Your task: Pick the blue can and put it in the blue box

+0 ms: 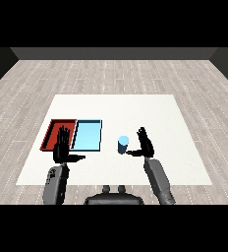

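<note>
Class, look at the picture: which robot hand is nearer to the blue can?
The right robot hand, open just right of the blue can. The left robot hand is far left, over the red tray.

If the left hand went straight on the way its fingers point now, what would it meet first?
Probably the red tray: the left hand is open, fingers pointing away across the table and overlapping that tray's near right part. Its height above the tray is unclear, so it might pass over.

White table [150,110] bears red tray [52,131], blue tray [87,135], can [123,144].
</note>
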Robot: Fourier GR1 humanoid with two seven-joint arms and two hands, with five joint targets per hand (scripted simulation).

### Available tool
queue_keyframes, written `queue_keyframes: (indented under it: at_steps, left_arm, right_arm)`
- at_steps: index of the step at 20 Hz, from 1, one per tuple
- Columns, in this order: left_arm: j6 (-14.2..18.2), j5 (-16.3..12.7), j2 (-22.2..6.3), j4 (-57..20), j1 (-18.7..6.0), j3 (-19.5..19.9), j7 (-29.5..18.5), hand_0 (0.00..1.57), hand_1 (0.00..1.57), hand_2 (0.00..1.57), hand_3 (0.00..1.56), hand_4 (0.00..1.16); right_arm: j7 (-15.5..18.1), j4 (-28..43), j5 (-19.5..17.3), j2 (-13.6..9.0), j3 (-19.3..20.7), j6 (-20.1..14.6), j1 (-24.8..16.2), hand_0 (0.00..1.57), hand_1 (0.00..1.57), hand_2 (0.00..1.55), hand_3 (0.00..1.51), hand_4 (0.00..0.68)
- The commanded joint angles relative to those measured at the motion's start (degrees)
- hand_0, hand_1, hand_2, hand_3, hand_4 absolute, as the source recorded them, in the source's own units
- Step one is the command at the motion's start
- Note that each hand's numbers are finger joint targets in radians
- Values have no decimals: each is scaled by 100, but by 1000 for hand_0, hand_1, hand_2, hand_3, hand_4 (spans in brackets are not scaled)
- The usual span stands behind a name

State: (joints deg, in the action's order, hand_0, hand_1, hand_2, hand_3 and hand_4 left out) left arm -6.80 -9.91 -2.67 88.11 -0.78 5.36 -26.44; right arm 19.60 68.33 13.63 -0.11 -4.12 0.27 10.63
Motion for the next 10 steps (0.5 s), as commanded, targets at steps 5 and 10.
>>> queue_keyframes:
  at_steps: [5, 10]
  left_arm:
    - [160, 18, 169, 123, 17, -155, 156, 0, 0, 0, 0, 0]
    - [319, 131, 161, 396, -69, -222, 426, 0, 0, 0, 0, 0]
  right_arm:
    - [300, -376, 216, 11, -454, -238, -36, 0, 0, 0, 0, 0]
    - [327, -1274, 288, 11, -115, -16, 828, 0, 0, 0, 0, 0]
